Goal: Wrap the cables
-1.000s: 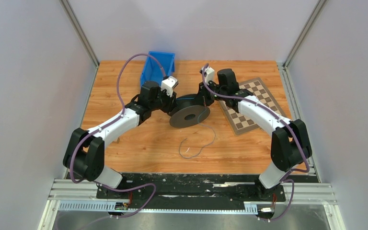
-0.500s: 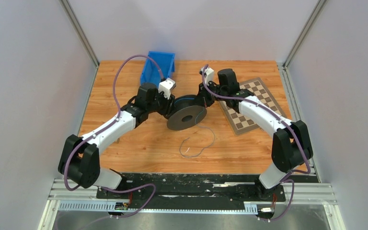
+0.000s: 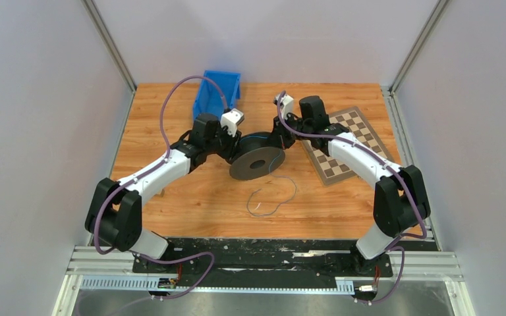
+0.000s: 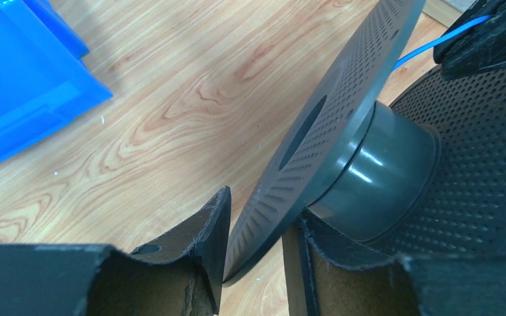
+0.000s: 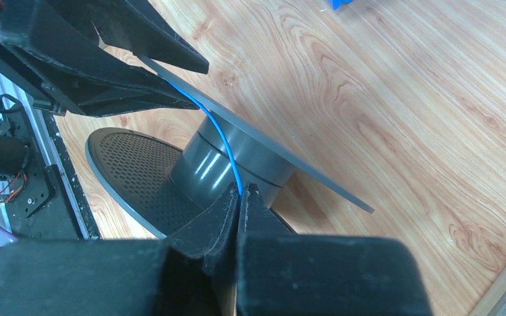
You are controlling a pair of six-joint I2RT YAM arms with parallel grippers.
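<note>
A black perforated spool (image 3: 257, 162) stands tilted at mid-table. My left gripper (image 3: 234, 146) is partly closed on the edge of its flange; in the left wrist view the flange (image 4: 329, 125) sits between my fingers (image 4: 201, 240). My right gripper (image 3: 279, 139) is shut on the thin blue cable (image 5: 221, 135), right at the spool's grey hub (image 5: 211, 171). The cable runs taut from my right fingertips (image 5: 227, 210) over the flange. It also shows in the left wrist view (image 4: 435, 43). The rest of the cable (image 3: 294, 189) lies in a loose loop on the table in front of the spool.
A blue bin (image 3: 216, 92) stands at the back, left of centre, behind my left gripper, and shows in the left wrist view (image 4: 20, 79). A chessboard mat (image 3: 346, 141) lies at the right under my right forearm. White walls close in both sides.
The left arm swung its elbow outward and back while holding the spool. The spool shifted slightly left and tilted. The loose cable loop moved a little.
</note>
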